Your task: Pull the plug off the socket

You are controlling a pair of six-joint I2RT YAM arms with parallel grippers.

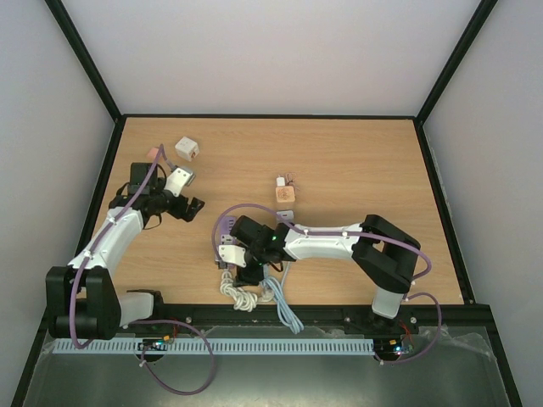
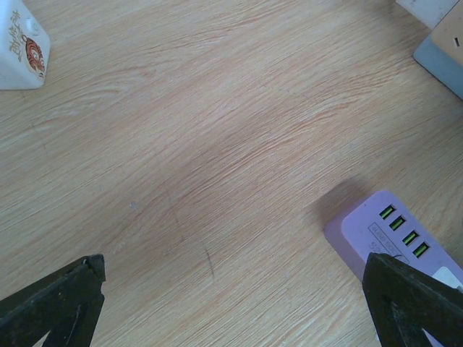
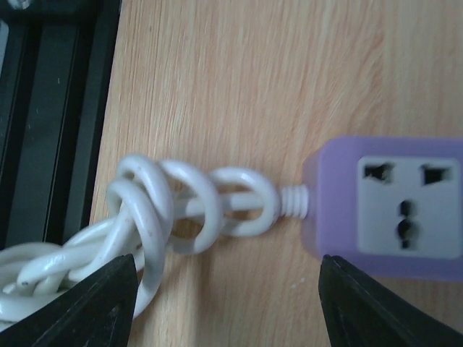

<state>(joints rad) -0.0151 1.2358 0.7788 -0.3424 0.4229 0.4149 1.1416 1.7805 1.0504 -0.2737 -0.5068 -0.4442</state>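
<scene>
Purple power strip (image 3: 383, 206) on a wooden table (image 1: 356, 170).
Right gripper (image 3: 224, 289) hovers above its coiled white cable (image 3: 181, 210), jaws spread; left gripper (image 2: 231, 289) near the strip, jaws also spread.

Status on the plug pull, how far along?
Done, apparently: the one outlet visible on the purple power strip is empty. In hand: nothing; right gripper open over its cord end, left gripper open nearby. Left: unclear, right arm hides the rest.
</scene>
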